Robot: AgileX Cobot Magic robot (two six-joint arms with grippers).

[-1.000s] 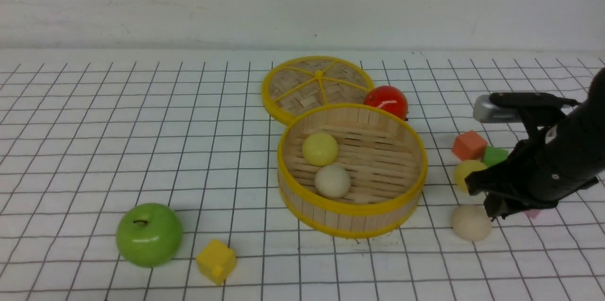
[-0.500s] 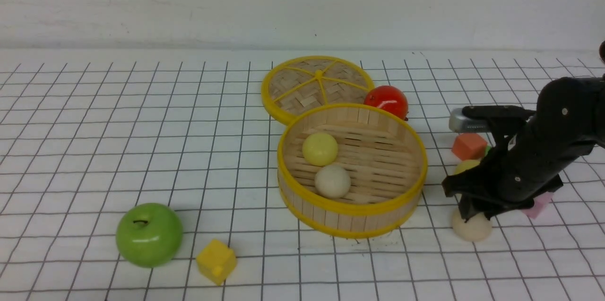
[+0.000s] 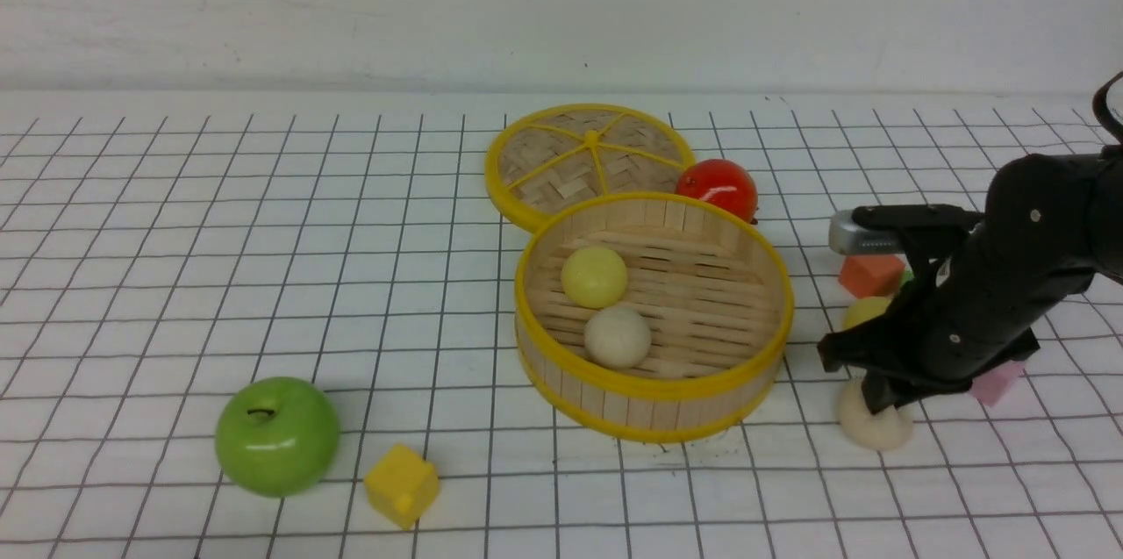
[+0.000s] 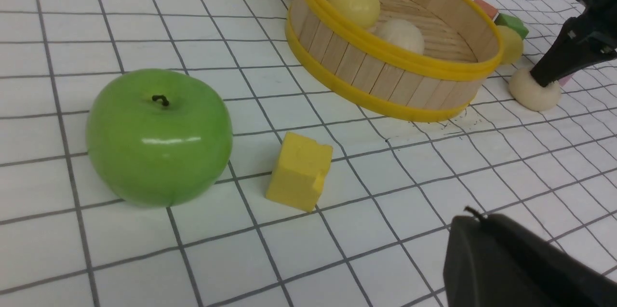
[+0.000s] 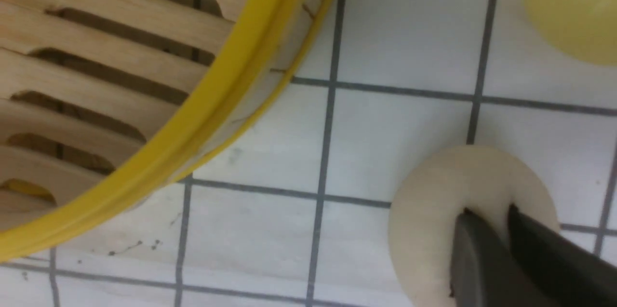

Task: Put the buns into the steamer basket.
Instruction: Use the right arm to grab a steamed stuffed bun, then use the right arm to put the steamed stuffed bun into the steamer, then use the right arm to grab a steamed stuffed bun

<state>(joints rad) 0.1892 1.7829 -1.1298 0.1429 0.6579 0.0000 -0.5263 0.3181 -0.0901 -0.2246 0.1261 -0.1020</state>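
The steamer basket (image 3: 649, 405) stands mid-table and holds two buns, a pale yellow one (image 3: 594, 275) and a cream one (image 3: 617, 335). To its right a cream bun (image 3: 869, 429) lies on the table. My right gripper (image 3: 880, 401) presses down into its top, the jaws pinched on a fold of it, as the right wrist view shows at the gripper (image 5: 487, 213) and bun (image 5: 429, 220). Another yellow bun (image 3: 864, 311) sits just behind, partly hidden by the arm. My left gripper (image 4: 475, 215) hovers shut and empty near the table's front.
The flat woven lid (image 3: 588, 155) and a red fruit (image 3: 717, 186) lie behind the basket. A green apple (image 3: 276, 434) and a yellow cube (image 3: 402, 484) sit front left. An orange cube (image 3: 869, 274) and a pink cube (image 3: 996, 382) lie around the right arm.
My right arm has moved left and down onto the cream bun outside the basket, and its jaws have closed on the bun's top. The left arm stays put.
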